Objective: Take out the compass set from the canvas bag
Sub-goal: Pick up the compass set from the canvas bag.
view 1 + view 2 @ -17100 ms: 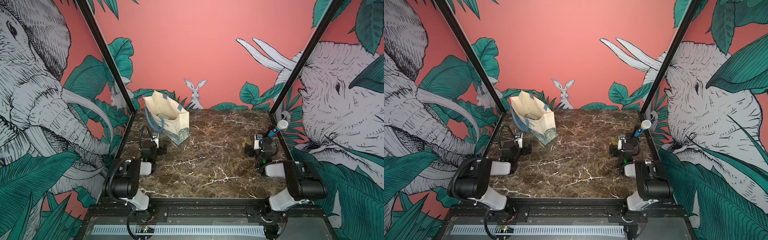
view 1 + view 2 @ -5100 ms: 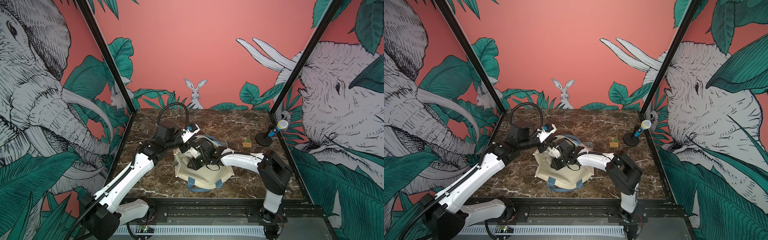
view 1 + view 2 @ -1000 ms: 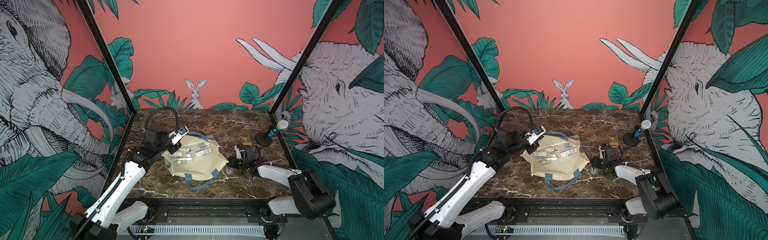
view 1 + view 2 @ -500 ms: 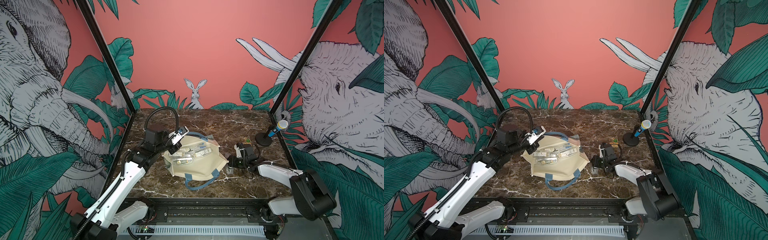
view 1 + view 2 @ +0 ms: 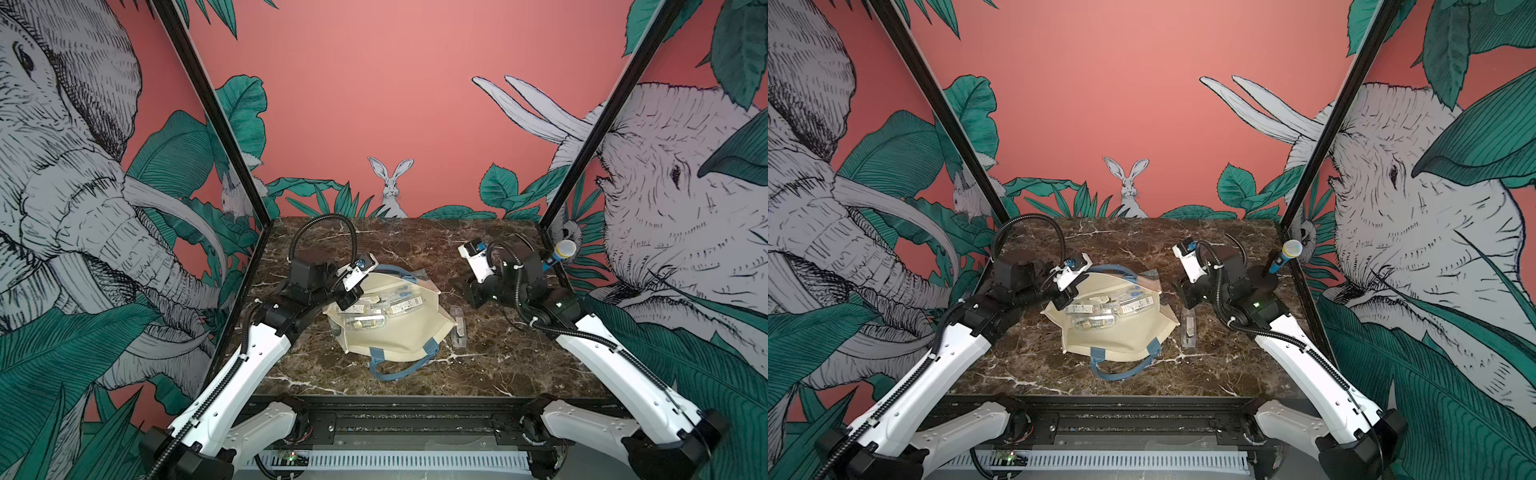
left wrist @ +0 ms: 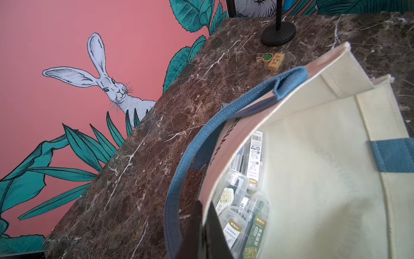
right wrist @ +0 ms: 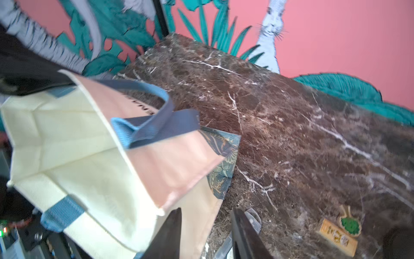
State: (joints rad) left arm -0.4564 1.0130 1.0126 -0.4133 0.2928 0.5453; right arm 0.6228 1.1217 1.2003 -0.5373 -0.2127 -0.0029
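Your left hand [image 6: 204,208] is clenched on the far-left rim of the canvas bag [image 5: 395,336]. Your right hand [image 7: 206,215] hangs released to the bag's right. A clear compass set [image 5: 457,330] lies on the surface [image 5: 415,241] beside the bag. More clear cases [image 5: 374,307] crowd inside. The cream bag stands open at centre, one blue handle on its near side.

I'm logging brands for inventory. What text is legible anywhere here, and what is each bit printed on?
"M&G": white label of a clear case inside the canvas bag.
"M&G": green label of the neighbouring case.
Barcode sticker and remaining label print: too small to read.
Bag's dark lettering: blurred, partly hidden by the handle.
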